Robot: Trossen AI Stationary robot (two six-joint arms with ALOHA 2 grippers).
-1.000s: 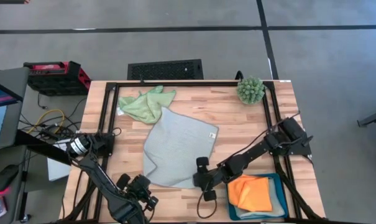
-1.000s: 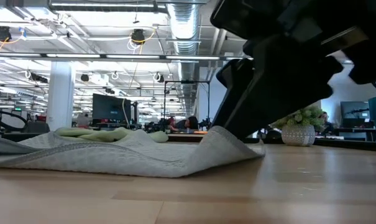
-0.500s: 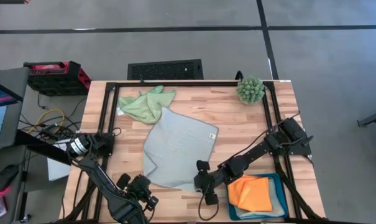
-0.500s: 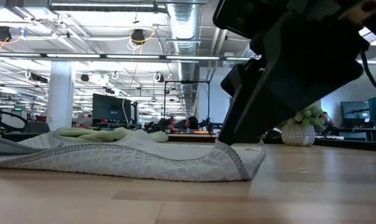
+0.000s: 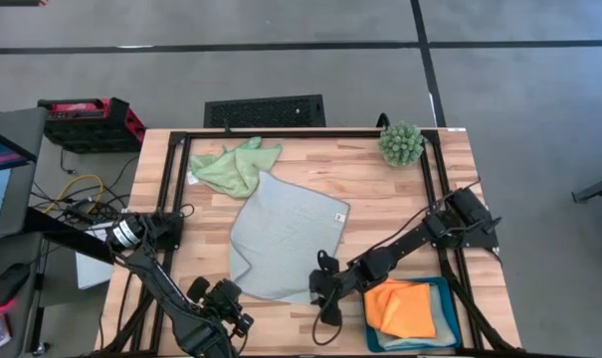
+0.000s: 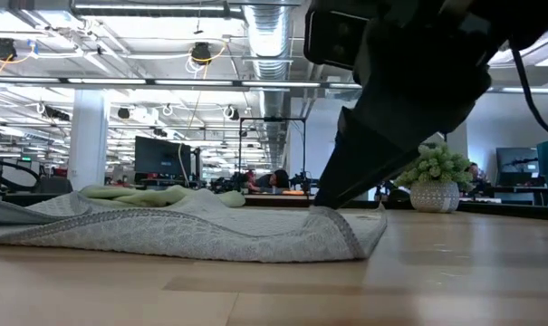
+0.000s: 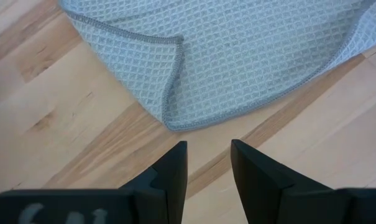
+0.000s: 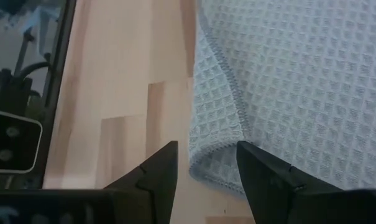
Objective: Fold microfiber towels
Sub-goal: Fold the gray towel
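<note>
Wood first: pale butcher-block desk [image 5: 380,214] under everything. Spread across its middle, turned cornerwise, large pale blue-grey waffle-weave microfiber towel [image 5: 281,234], mostly flat, with low ripples and one near hem rolled over on itself. Toward the far left corner, crumpled light green microfiber towel [image 5: 231,167], touching the blue-grey one's far tip. At the near right, rigid teal rectangular tray [image 5: 450,298] holding a folded orange microfiber towel [image 5: 398,306], with what looks like another cloth beneath it, too hidden to name. Right pincer [image 8: 206,155] down at the blue-grey towel's near right corner, jaws apart, the rolled hem lying between them, nothing clamped. Left pincer [image 7: 209,152] just short of the near left corner, jaws likewise apart and empty, bare wood between the fingers. Handling, by the look of it: very light, limp, no stiffness at all, bound to sag and drape from any single pinch; waffle texture likely grippy, neither slippery nor fragile, though prone to drag and bunch across the wood. Best taken by the stitched hem right at the two near corners, one per pincer, low enough to catch a single layer, then lifted together and carried over toward the far edge to keep the fold square.
</note>
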